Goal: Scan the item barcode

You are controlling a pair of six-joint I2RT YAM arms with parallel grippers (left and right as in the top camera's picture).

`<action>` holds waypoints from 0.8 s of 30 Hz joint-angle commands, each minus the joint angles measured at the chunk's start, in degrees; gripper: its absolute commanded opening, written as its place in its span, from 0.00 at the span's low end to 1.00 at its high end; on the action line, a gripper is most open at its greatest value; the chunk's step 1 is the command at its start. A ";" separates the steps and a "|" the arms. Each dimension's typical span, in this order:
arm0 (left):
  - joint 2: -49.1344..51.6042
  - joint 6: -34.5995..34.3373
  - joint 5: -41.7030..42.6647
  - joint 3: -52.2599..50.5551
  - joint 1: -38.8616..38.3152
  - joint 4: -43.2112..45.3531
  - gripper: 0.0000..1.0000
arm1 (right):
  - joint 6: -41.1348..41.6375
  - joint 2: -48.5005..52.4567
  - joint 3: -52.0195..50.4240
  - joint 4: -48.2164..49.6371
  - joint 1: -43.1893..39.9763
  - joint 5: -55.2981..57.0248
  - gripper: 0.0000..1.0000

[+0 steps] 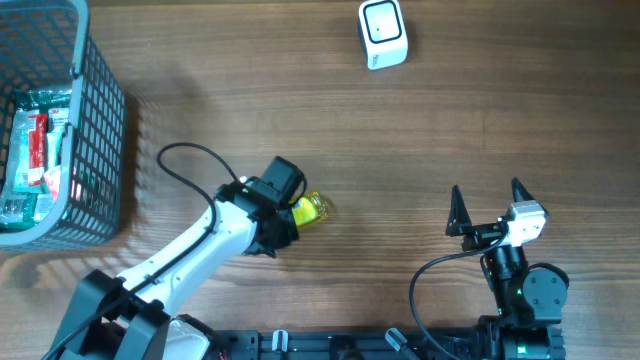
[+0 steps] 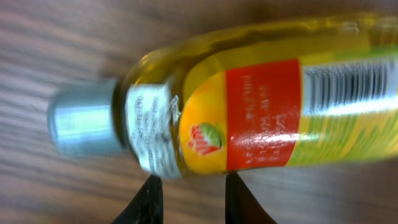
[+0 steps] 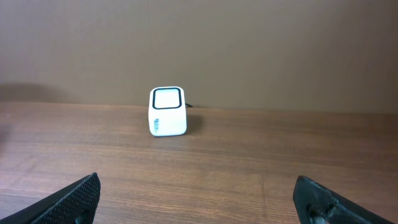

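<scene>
Basket [image 1: 100, 120] sits far-left on the table [image 1: 480, 120], w/ packets [image 1: 35, 150] inside. Scanner [image 1: 383, 35] is at the far edge, right of ctr, well apart from the rest. Bottle [image 1: 315, 208] lies on its side mid-table, betw. basket and right arm. Left gripper [image 1: 298, 213] is on the bottle's left end. Right gripper [image 1: 487, 190] is front-right, scanner straight ahead of it.

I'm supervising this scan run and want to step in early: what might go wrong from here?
The left pincer's tips sit only at the bottle's edge near the neck, so it may slip or roll on lifting. The barcode shows glare and may misread at the scanner far across the table.
</scene>
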 commanded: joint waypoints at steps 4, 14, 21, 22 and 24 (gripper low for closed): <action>0.55 4.22 -5.35 -0.26 4.11 13.20 0.22 | -0.57 -0.31 -0.07 0.20 -0.22 -0.11 1.00; 0.74 1.81 0.22 15.54 15.67 6.49 0.56 | -0.57 -0.31 -0.07 0.20 -0.22 -0.11 1.00; 9.35 -10.71 0.59 15.30 9.99 3.54 1.00 | -0.59 -0.31 -0.07 0.20 -0.22 -0.09 1.00; 10.03 -13.51 -0.33 15.30 9.01 3.58 0.99 | -0.57 -0.31 -0.07 0.20 -0.22 -0.09 1.00; 12.37 -20.09 -3.37 15.30 6.32 3.56 1.00 | -0.57 -0.31 -0.07 0.20 -0.22 -0.09 1.00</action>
